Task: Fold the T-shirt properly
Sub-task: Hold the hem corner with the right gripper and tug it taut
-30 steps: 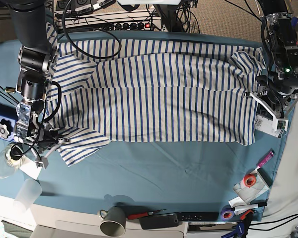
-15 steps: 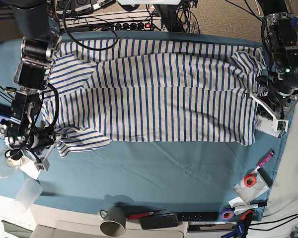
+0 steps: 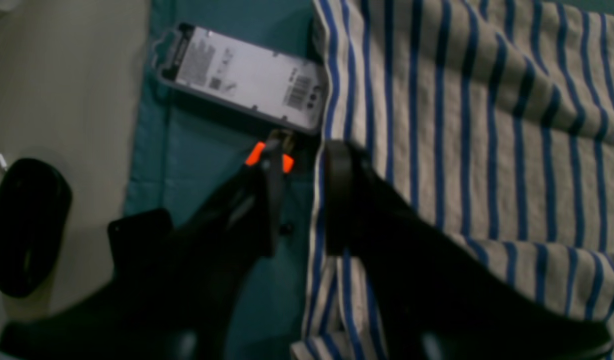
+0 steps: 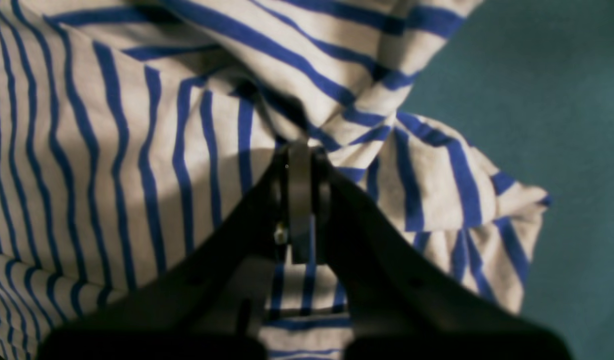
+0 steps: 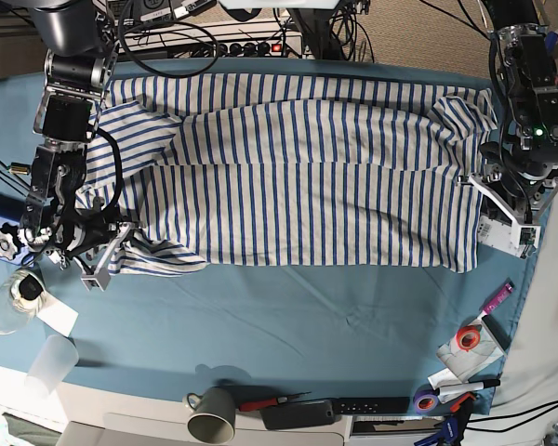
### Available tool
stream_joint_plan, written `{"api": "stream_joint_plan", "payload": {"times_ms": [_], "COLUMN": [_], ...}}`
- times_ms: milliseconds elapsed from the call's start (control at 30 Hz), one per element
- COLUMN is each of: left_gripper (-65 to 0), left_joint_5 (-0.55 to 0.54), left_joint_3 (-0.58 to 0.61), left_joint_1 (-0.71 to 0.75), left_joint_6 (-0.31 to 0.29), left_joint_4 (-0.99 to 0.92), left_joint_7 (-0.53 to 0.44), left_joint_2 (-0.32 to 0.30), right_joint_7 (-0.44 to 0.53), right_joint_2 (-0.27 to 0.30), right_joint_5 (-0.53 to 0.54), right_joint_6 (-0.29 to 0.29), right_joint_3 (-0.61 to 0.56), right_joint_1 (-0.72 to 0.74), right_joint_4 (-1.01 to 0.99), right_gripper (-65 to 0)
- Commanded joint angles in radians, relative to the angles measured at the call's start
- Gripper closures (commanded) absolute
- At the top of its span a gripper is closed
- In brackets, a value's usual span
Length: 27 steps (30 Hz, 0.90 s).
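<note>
The T-shirt [image 5: 316, 177], white with thin blue stripes, lies spread across the teal cloth [image 5: 307, 316]. At the left of the base view, my right gripper [image 5: 107, 255] sits at the shirt's bunched lower-left sleeve. In the right wrist view that gripper [image 4: 299, 147] is shut on a gathered fold of the T-shirt [image 4: 111, 150]. At the right of the base view, my left gripper [image 5: 504, 221] hovers over the shirt's side edge. The left wrist view shows it [image 3: 307, 147] open. One finger is over the cloth, the other over the T-shirt [image 3: 462, 125], with the hem between them.
A white labelled package [image 3: 246, 80] lies partly under the shirt's edge, with a black object [image 3: 24, 225] on the bare table beyond. Along the front edge are a mug [image 5: 212, 413], a plastic cup [image 5: 51, 362], tape rolls [image 5: 468, 337] and a pink marker [image 5: 496, 299]. Cables and a power strip [image 5: 232, 45] run along the back.
My right gripper has moved up and inward, dragging the sleeve from its spread-out spot into a bunch against the shirt's lower-left corner. The left arm has stayed still.
</note>
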Motion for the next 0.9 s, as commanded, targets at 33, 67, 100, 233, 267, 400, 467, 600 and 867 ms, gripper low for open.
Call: {"api": "stream_joint_plan", "payload": {"times_ms": [33, 67, 100, 233, 267, 400, 467, 600, 867], "left_gripper": [-15.5, -15.5, -15.5, -15.5, -15.5, -15.5, -15.5, -15.5, -15.5], "left_joint_5": [0.001, 0.001, 0.001, 0.001, 0.001, 0.001, 0.001, 0.001, 0.001], "left_joint_3": [-0.006, -0.006, -0.006, -0.006, -0.006, -0.006, -0.006, -0.006, -0.006], "left_joint_1": [-0.013, -0.013, -0.013, -0.013, -0.013, -0.013, -0.014, -0.013, -0.013], "left_joint_6": [0.000, 0.000, 0.000, 0.000, 0.000, 0.000, 0.000, 0.000, 0.000], "left_joint_4": [0.015, 0.015, 0.015, 0.015, 0.015, 0.015, 0.015, 0.015, 0.015], "left_joint_7": [-0.021, -0.021, -0.021, -0.021, -0.021, -0.022, -0.022, -0.021, -0.022], "left_joint_2": [-0.011, -0.011, -0.011, -0.011, -0.011, -0.011, -0.011, -0.011, -0.011], "right_joint_7": [-0.007, -0.011, -0.014, -0.014, -0.014, -0.014, -0.014, -0.014, -0.014], "right_joint_2": [0.020, 0.023, 0.028, 0.072, 0.088, 0.144, 0.158, 0.164, 0.164], "right_joint_5": [0.010, 0.010, 0.011, 0.110, 0.141, 0.192, 0.223, 0.291, 0.244], "right_joint_6": [0.010, 0.009, 0.009, 0.009, 0.010, 0.029, 0.045, 0.093, 0.159], "right_joint_3": [0.005, 0.005, 0.005, 0.005, 0.005, 0.023, 0.060, 0.159, 0.217], "right_joint_1": [0.034, 0.033, 0.033, 0.033, 0.033, 0.033, 0.033, 0.033, 0.033], "right_joint_4": [0.017, 0.017, 0.017, 0.017, 0.017, 0.023, 0.039, 0.076, 0.076], "right_gripper": [-8.5, -9.8, -10.0, -10.0, -9.9, -9.9, -9.9, -10.0, -20.8]}}
